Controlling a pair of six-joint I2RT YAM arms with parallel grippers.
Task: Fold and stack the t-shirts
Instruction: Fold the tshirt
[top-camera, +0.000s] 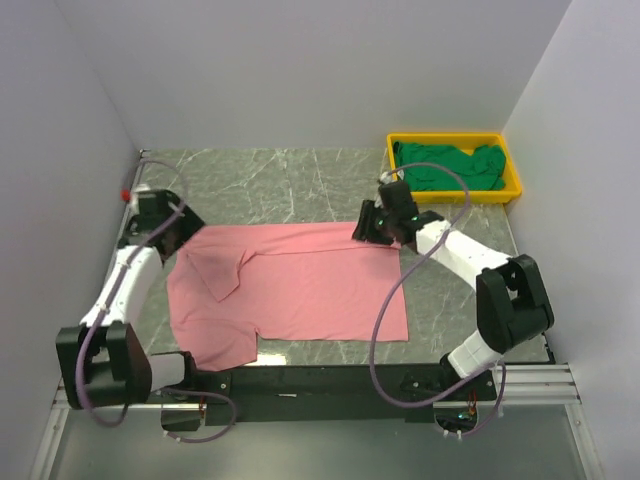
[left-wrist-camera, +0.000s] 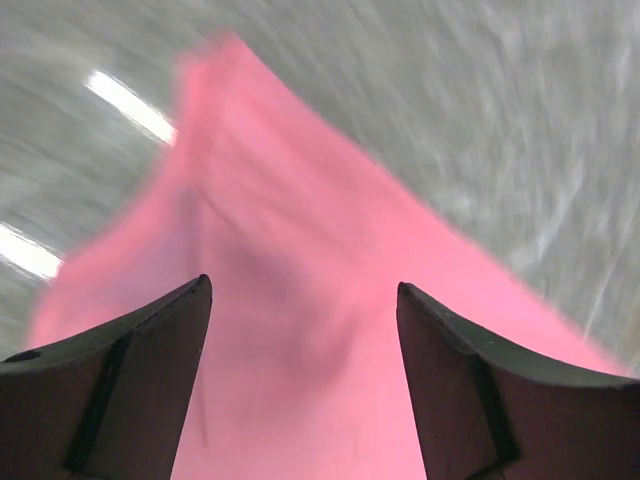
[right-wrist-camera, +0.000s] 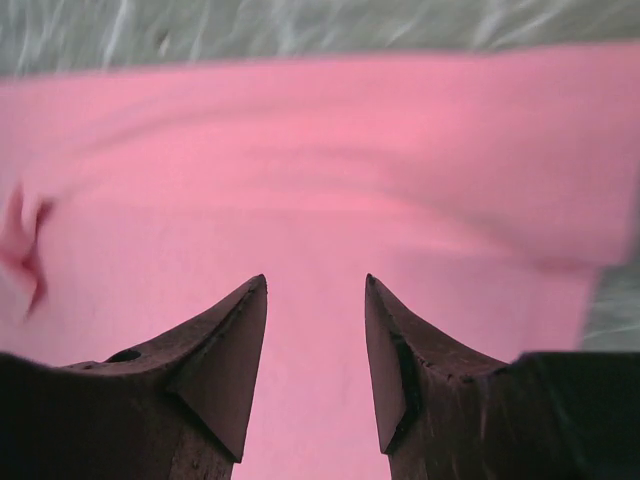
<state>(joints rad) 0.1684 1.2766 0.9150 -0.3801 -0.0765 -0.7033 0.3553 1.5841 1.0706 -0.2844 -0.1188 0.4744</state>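
Left gripper (left-wrist-camera: 302, 284) spread above blurred pink shirt (left-wrist-camera: 290, 190) — creased, perhaps; edges cropped.

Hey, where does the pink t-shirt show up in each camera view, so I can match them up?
Top external: the pink t-shirt lies spread out at the middle of the picture.
Left wrist: the pink t-shirt fills the centre and bottom, tapering to a point at upper left.
Right wrist: the pink t-shirt covers most of the picture, below a grey strip along the top.
Shared landmark: the grey marbled tabletop borders it in all three.
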